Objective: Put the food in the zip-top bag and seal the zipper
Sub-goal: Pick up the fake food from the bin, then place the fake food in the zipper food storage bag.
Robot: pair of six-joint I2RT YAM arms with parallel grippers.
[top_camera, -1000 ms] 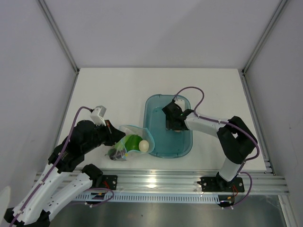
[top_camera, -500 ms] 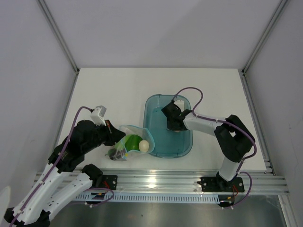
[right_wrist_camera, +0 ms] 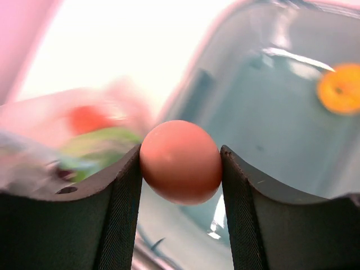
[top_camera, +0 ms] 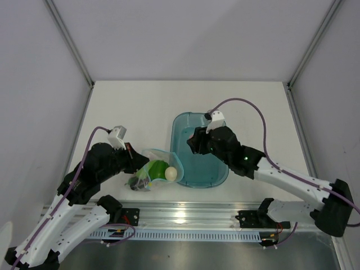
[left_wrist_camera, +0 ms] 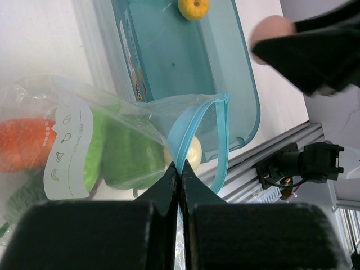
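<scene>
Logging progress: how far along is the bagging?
Done: green pepper and other pieces are in the zip-top bag. In hand: right fingers hold an orange round piece over the tray; left fingers pinch the bag's mouth. Left: that piece, the yellow piece in the tray, then sealing the zipper.

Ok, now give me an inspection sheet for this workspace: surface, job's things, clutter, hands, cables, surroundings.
Surface: white table carrying teal tray and zip-top bag.
Job's things: bag mouth open, holding green bell pepper, red piece, pale round piece; yellow piece lies in tray.
Clutter: nothing seen.
Hands: left hand pinched on the zipper; right hand grips brown round food above tray.
Cables: purple cables, one loop per side, away from the bag.
Surroundings: white walls, metal rail at near edge.
</scene>
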